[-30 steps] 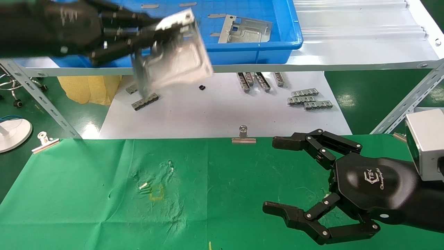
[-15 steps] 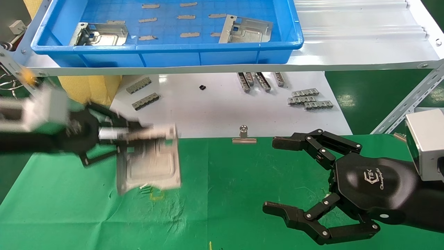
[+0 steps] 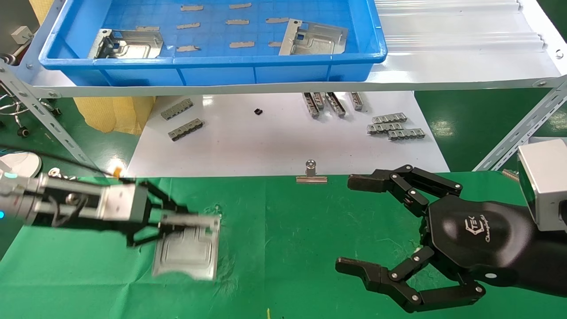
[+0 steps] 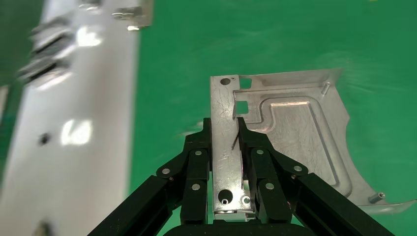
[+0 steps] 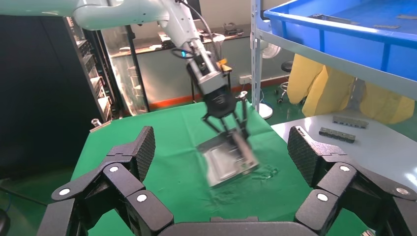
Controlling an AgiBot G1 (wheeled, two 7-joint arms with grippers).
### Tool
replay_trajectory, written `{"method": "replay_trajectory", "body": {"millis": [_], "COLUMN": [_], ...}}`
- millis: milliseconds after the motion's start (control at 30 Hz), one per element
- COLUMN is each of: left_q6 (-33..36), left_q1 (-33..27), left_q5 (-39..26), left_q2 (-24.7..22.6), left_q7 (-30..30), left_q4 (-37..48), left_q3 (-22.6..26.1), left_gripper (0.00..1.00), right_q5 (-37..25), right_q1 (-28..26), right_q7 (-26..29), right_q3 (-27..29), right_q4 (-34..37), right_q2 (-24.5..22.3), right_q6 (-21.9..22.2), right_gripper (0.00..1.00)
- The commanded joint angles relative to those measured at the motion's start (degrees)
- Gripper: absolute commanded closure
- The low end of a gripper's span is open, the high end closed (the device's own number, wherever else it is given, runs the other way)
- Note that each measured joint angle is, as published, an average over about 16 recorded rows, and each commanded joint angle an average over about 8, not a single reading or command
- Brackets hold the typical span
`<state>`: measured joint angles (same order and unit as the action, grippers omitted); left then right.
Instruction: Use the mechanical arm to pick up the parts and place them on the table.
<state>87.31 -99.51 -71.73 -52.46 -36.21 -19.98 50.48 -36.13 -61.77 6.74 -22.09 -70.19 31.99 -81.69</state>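
The left gripper (image 3: 175, 220) is clamped shut on the bent flange of one sheet-metal part (image 3: 186, 252), black fingers (image 4: 196, 167) pinching that strip from both sides. In the head view it sits low over the green desk (image 3: 283, 248) at about 8 o'clock from the middle of the cloth. The plate hangs off the fingertips with its flat face up and a bit tilted, and I can't tell whether its far edge is touching the cloth. The gripped strip runs straight out along the fingers. In the left wrist view you can see the square holes near the flange, the embossed ridge across the face and the concave curved edge on the outer side.

The right gripper (image 3: 350, 221) is parked above the desk at about 4 o'clock, fingers spread wide with nothing in them. From its wrist camera you can see the left gripper (image 5: 231, 129) farther off, holding the plate (image 5: 227, 164) slanted just above the cloth.

Up on the shelf at 12 o'clock the blue plastic tray (image 3: 266, 60) has two more of the same plates in it, one (image 3: 127, 44) at its 9 o'clock end and one (image 3: 313, 37) toward 2 o'clock. Both lie flat, with small grey strips (image 3: 237, 22) scattered between them. Below it, on the white board (image 3: 283, 146), there are grey toothed strips (image 3: 394, 126) in little groups. A silver binder clip (image 3: 311, 173) sits on the desk's far edge.
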Motion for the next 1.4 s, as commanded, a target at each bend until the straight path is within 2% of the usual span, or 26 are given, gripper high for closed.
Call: {"method": "replay_trajectory", "body": {"millis": [33, 100, 167, 400, 567, 800, 1000, 1400], "left_q6": [-0.8, -1.2, -1.8, -4.1, -2.4, 3.2, 4.2, 4.1], "left_q1": [-0.3, -0.3, -0.2, -0.3, -1.3, -1.0, 1.4, 2.3], "left_q5": [-0.3, -0.6, -1.0, -1.2, -0.6, 3.8, 8.0, 8.6], "left_q2": [-1.0, -1.9, -2.8, -5.6, -6.0, -4.3, -2.8, -2.3], "left_q7": [-1.5, -2.7, -4.0, -8.6, -9.4, -4.2, 1.1, 1.9], "left_q4": [2.5, 4.4, 5.9, 9.9, 12.4, 17.1, 19.9, 18.1], "left_q3": [0.1, 0.3, 0.5, 0.5, 0.1, -2.6, -5.2, -5.9], "left_gripper": [0.38, 0.14, 0.00, 0.00, 0.00, 0.00, 0.00, 0.00], "right_q5": [0.0, 0.0, 0.0, 0.0, 0.0, 0.0, 0.0, 0.0], "right_q1": [0.0, 0.0, 0.0, 0.0, 0.0, 0.0, 0.0, 0.0], "right_q7": [0.0, 0.0, 0.0, 0.0, 0.0, 0.0, 0.0, 0.0], "right_q3": [0.0, 0.0, 0.0, 0.0, 0.0, 0.0, 0.0, 0.0], "right_q4": [0.0, 0.0, 0.0, 0.0, 0.0, 0.0, 0.0, 0.0], "right_q2": [0.0, 0.0, 0.0, 0.0, 0.0, 0.0, 0.0, 0.0], "right_q6": [0.0, 0.0, 0.0, 0.0, 0.0, 0.0, 0.0, 0.0], "right_gripper": [0.00, 0.00, 0.00, 0.00, 0.00, 0.00, 0.00, 0.00]}}
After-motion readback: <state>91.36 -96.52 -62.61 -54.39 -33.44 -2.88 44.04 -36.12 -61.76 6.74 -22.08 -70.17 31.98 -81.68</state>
